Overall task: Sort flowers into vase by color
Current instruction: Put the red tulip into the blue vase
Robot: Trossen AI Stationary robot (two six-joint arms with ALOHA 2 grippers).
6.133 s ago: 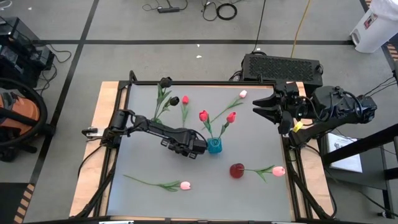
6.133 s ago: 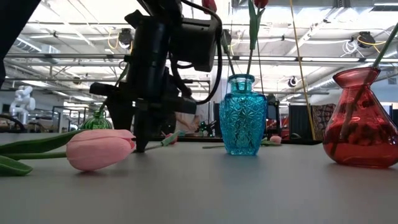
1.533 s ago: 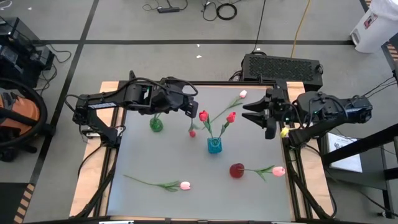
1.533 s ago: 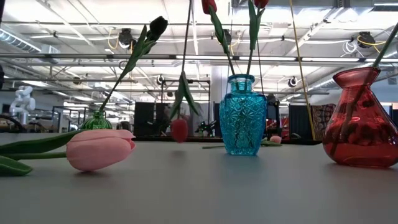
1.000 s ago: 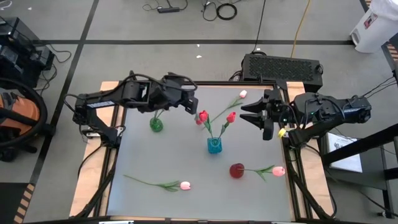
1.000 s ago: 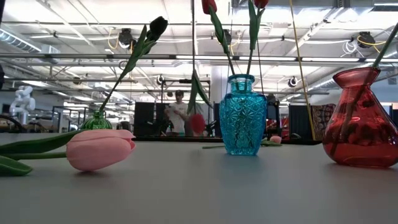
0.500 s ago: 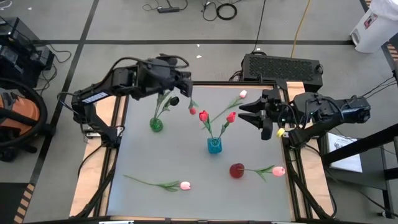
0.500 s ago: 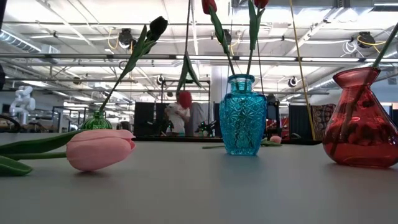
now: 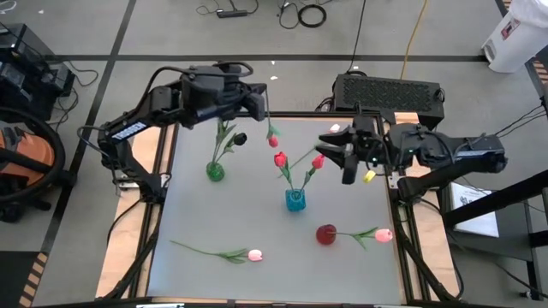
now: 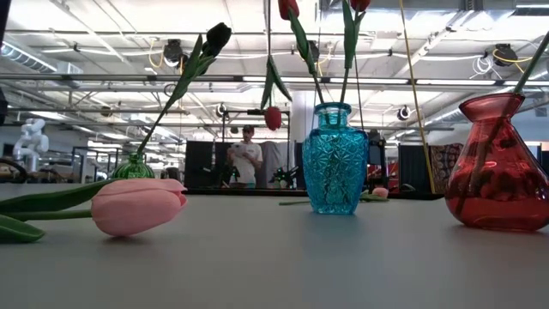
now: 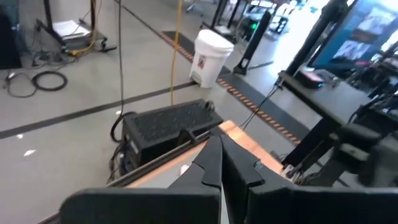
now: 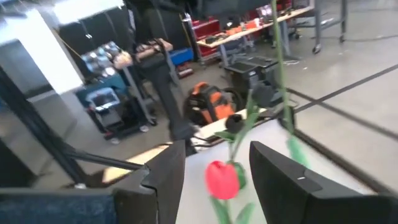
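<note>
Left gripper (image 9: 259, 101) clamped on red tulip (image 10: 273, 118), dangling head-down: we judge it light, whippy; hold mid-stem. Right gripper (image 9: 330, 156) apart, empty.

Vases: three on worktop (image 9: 188, 222) – green vase (image 9: 215, 172) at left centre of high frame, blue vase (image 9: 295, 201) at centre, red vase (image 9: 326, 234) lower right of centre.

Flowers, eight counted:
- red: three – two red tulips (image 9: 280, 160) standing in blue vase, one hanging red tulip (image 9: 273, 141) above them, head down.
- pink: three – pink tulip (image 9: 254, 255) lying lower centre, another (image 9: 384, 234) lower right, third (image 9: 335, 130) upper right.
- dark: two near-black tulips (image 9: 241, 138) in green vase.

Arms: two. Hands: two – left hand (image 9: 259, 107), right hand (image 9: 336, 156).

Person: one person (image 10: 247, 155) in low frame, far background.
</note>
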